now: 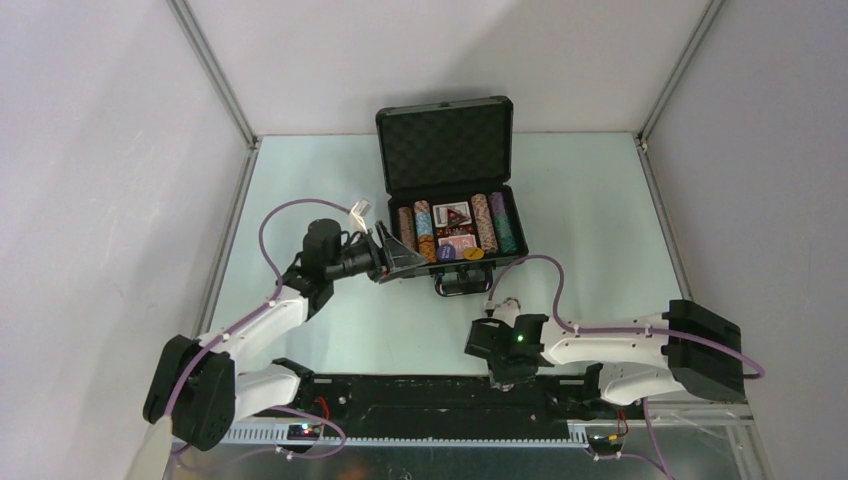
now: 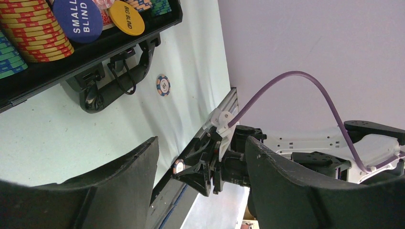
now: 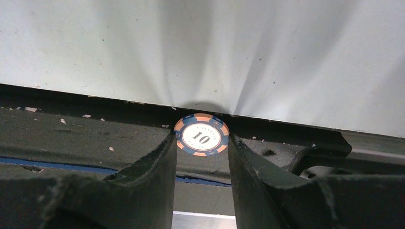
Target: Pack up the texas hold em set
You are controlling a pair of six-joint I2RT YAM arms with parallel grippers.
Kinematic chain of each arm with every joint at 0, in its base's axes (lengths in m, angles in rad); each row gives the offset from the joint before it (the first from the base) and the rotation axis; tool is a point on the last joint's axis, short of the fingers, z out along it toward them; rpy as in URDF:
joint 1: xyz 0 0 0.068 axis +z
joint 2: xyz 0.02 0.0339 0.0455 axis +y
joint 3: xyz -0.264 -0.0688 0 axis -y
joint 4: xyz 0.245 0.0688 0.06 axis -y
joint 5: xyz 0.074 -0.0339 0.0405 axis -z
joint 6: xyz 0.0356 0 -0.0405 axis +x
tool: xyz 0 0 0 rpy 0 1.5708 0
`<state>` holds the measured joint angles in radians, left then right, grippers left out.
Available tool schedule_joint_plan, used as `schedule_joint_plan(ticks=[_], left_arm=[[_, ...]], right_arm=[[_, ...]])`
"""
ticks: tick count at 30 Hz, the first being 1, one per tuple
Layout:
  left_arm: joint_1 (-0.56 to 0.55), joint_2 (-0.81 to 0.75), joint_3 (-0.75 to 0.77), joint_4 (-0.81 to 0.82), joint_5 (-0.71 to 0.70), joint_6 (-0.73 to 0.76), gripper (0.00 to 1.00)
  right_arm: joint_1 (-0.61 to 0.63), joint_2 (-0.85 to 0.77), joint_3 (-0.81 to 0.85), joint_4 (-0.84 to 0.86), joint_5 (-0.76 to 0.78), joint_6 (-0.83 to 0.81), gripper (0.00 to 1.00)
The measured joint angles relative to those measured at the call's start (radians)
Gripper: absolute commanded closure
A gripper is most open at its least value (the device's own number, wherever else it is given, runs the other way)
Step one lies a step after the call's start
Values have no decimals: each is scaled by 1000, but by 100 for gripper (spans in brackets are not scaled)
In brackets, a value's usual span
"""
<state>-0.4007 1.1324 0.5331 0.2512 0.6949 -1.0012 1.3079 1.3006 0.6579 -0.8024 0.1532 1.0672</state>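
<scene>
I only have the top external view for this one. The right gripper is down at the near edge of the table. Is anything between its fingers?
Observer: Yes. In the right wrist view, the right gripper is closed on a poker chip marked 10, with a finger against each side of its rim.
Operator: Any other chips outside the case?
Observer: One. The left wrist view shows a loose chip lying flat on the table, close to the case handle but not touching it.
Operator: And the left gripper?
Observer: The left gripper is open, with nothing between its fingers.
</scene>
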Motion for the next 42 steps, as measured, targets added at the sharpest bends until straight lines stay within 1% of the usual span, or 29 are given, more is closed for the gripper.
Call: schedule_joint_plan(ticks=[10, 12, 14, 17, 19, 25, 31, 42], left_arm=[[0, 5, 0, 0, 0, 0, 29], [0, 10, 0, 0, 0, 0, 29], [0, 13, 0, 0, 0, 0, 29], [0, 13, 0, 0, 0, 0, 29], [0, 13, 0, 0, 0, 0, 29], [0, 13, 0, 0, 0, 0, 29], [0, 13, 0, 0, 0, 0, 29], [0, 13, 0, 0, 0, 0, 29]], right_arm=[[-16, -43, 7, 0, 32, 4, 55], [-30, -52, 7, 0, 34, -3, 53], [-47, -58, 7, 0, 34, -10, 48], [-65, -59, 7, 0, 33, -22, 38], [-65, -59, 7, 0, 27, -29, 37], [-46, -54, 7, 1, -2, -32, 38], [-31, -2, 7, 21, -24, -33, 39], [-28, 36, 19, 42, -21, -51, 50]])
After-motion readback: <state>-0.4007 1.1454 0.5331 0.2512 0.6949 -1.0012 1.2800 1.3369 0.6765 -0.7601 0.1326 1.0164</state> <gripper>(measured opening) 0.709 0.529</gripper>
